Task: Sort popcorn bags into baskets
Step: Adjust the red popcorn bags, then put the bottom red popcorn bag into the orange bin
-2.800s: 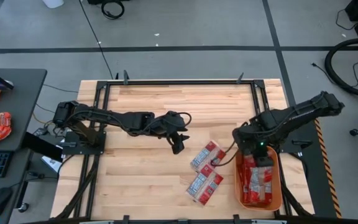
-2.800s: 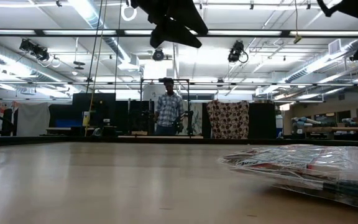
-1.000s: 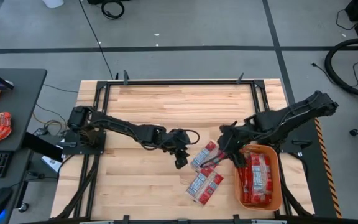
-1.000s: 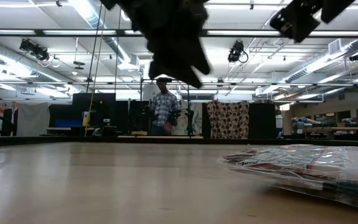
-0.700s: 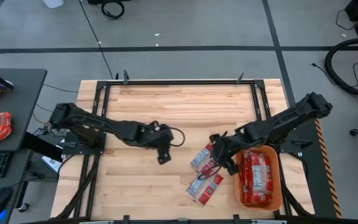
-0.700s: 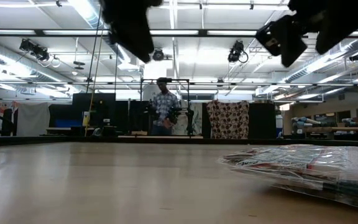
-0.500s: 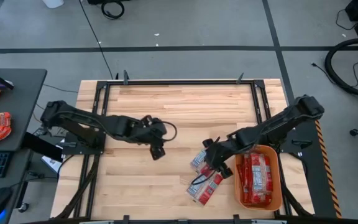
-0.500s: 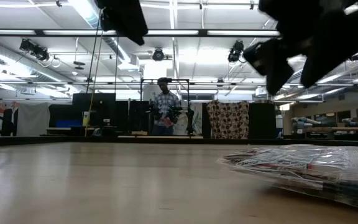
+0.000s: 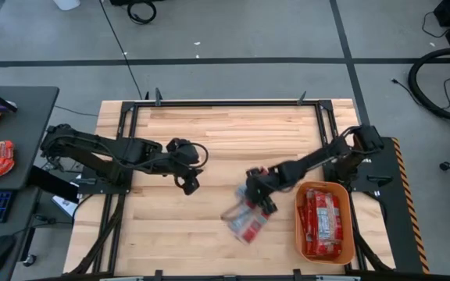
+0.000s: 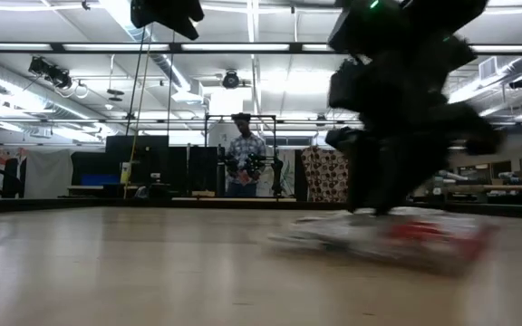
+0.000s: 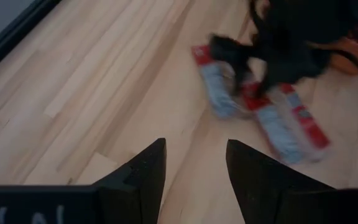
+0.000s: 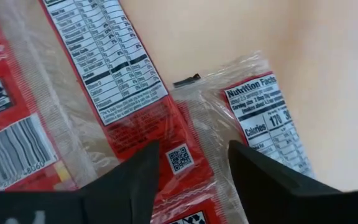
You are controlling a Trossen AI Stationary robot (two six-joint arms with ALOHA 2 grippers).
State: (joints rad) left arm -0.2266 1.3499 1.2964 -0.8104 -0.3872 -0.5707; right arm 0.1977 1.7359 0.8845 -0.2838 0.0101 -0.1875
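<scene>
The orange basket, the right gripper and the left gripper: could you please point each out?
orange basket (image 9: 351, 222): high view, right rim.
right gripper (image 9: 254, 195): high view, between its fingertips.
left gripper (image 11: 196, 174): left wrist view, gap between fingers.

A: What colours are the popcorn bags (image 12: 135, 118)?
B: Red, with white nutrition panels in black print, a barcode and a small QR square, under clear wrap.
A: And the basket (image 9: 326, 223) at four o'clock?
B: Orange, red packets inside.
A: The table (image 9: 217, 140)?
B: Pale wood in plank stripes, black frame. Both arms are dark.
</scene>
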